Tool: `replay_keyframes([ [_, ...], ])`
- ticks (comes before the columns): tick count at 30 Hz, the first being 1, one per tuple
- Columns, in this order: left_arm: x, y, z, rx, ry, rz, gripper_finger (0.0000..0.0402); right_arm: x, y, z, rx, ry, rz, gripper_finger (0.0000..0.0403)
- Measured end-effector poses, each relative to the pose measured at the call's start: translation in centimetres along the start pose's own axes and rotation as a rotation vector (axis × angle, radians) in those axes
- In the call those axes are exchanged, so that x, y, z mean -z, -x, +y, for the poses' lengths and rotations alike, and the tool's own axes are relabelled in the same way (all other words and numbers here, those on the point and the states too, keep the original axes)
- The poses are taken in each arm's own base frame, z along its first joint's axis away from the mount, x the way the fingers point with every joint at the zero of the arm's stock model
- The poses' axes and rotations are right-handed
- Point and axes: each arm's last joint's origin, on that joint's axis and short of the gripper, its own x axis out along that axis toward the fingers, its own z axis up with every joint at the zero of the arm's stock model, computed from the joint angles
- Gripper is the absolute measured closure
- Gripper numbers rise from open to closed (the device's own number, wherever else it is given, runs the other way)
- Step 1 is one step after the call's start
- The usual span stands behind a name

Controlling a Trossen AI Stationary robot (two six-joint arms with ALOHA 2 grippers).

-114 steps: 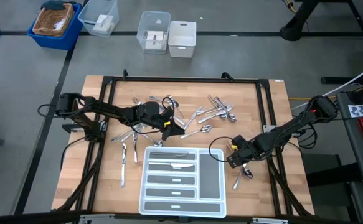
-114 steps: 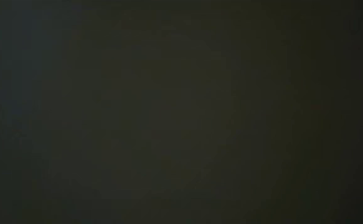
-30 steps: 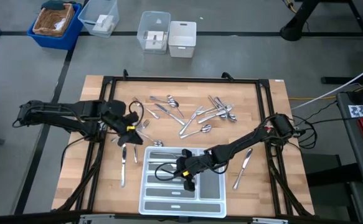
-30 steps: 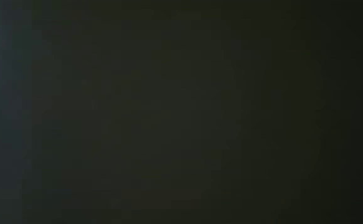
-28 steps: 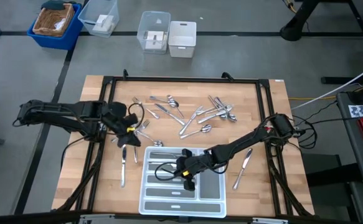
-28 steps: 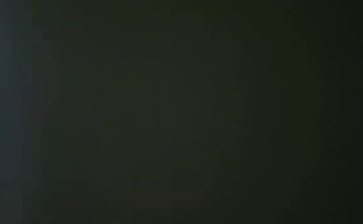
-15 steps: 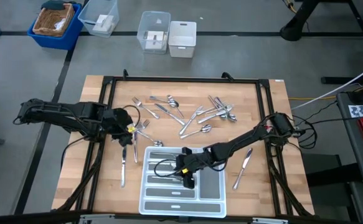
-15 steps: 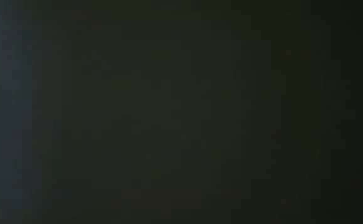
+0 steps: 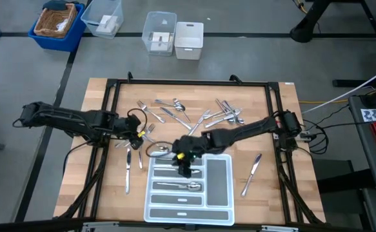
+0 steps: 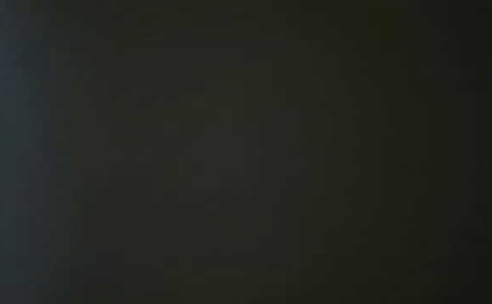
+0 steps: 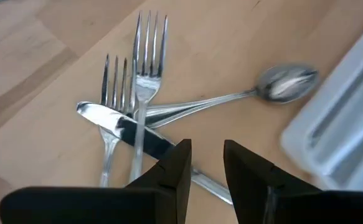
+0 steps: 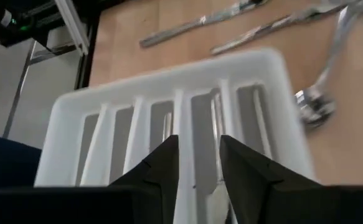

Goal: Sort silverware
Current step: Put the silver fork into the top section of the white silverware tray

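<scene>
High view: the wooden table point(image 9: 271, 129) carries the white cutlery tray point(image 9: 217, 193), directly under my right pincer point(image 9: 184, 169), which hangs over the tray's far end with fingers point(image 12: 162, 168) parted and nothing between them. Silverware point(image 9: 207, 117) lies scattered beyond it; one piece point(image 9: 181, 186) rests in a tray slot just below. My left pincer point(image 9: 138, 132) hovers, slightly parted and empty, over two forks point(image 11: 145, 68), a knife point(image 11: 116, 127) and a spoon point(image 11: 287, 83).
</scene>
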Motion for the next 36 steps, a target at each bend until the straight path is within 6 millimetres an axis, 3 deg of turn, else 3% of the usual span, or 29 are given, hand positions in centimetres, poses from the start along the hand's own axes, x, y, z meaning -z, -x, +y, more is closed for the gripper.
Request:
replay_keyframes([
  [7,0.1,-2.5,1.0,-0.134,-0.027,0.046,0.0318,-4.4,4.3,1.1,0.06,0.144,0.05,0.0283],
  [14,-0.9,-4.2,1.5,-0.19,-0.058,0.07,0.0318,-6.6,8.8,2.4,0.214,0.252,0.098,0.0283],
  [25,-0.7,-6.3,1.5,-0.241,-0.131,0.163,0.0318,-7.2,13.9,3.0,0.397,0.265,0.21,0.0283],
  [36,-0.6,-7.2,1.5,-0.278,-0.143,0.207,0.0333,-7.0,15.3,2.9,0.492,0.279,0.255,0.0283],
])
